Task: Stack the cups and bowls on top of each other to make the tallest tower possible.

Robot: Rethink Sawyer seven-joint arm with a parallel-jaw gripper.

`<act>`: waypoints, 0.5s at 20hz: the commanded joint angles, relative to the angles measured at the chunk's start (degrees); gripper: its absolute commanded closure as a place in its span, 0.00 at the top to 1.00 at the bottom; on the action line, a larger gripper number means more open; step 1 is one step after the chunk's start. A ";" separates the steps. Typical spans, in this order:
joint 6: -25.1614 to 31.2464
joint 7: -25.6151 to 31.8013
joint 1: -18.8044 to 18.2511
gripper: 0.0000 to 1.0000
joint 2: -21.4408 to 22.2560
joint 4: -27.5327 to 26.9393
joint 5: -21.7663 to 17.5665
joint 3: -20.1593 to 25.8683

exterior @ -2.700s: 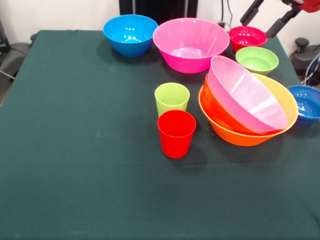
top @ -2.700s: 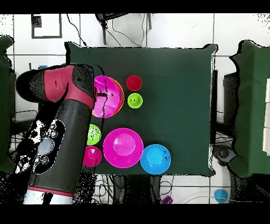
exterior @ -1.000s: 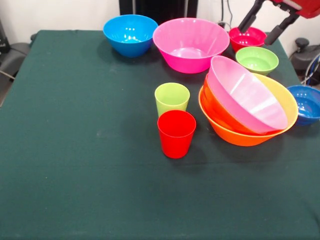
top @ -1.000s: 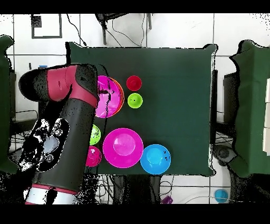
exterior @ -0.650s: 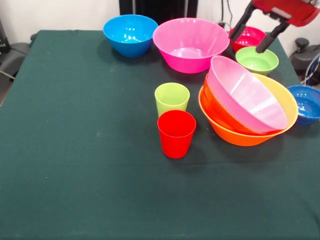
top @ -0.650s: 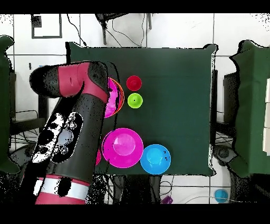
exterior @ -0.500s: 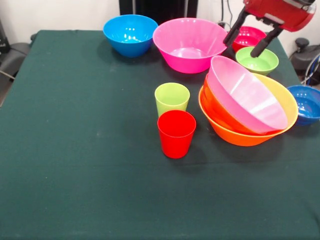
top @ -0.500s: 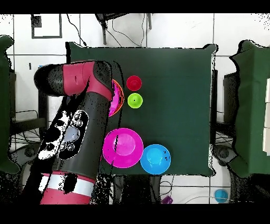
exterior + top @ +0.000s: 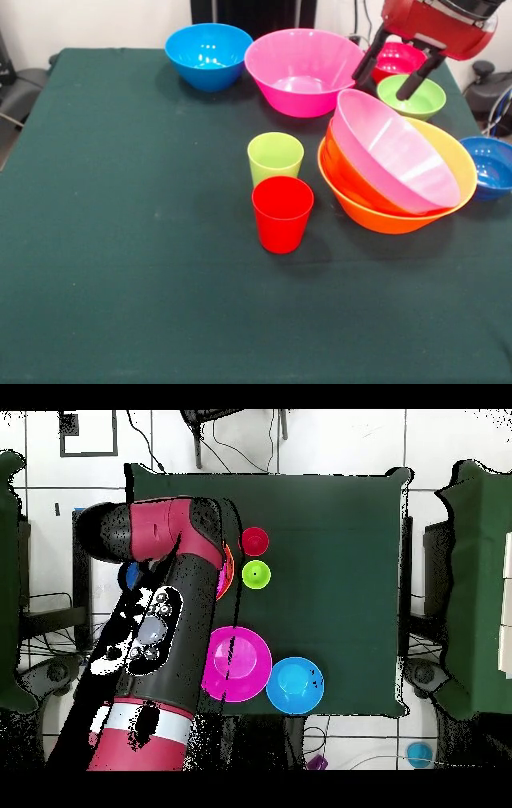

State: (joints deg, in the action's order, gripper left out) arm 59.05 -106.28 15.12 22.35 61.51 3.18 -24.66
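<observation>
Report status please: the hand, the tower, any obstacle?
Hand open, empty, above stacked pink and orange bowls. Tower: pink bowl tilted inside orange bowl, nothing more added. Magenta-red bowl behind hand; cups stand apart.

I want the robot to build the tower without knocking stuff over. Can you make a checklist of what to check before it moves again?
1. Black-fingered gripper open: ok.
2. Gripper empty: ok.
3. Gripper exactly over the small glossy green plastic bowl: not ok.
4. Big pink plastic bowl sitting level in the big orange plastic bowl: not ok, it is tilted.
5. Red plastic cup and lime green plastic cup upright: ok.
</observation>
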 commanded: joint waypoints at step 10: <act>-5.27 4.83 -0.97 1.00 -4.88 0.31 -6.40 8.23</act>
State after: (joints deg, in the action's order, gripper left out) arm 57.33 -106.28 15.07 20.79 61.50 2.40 -23.31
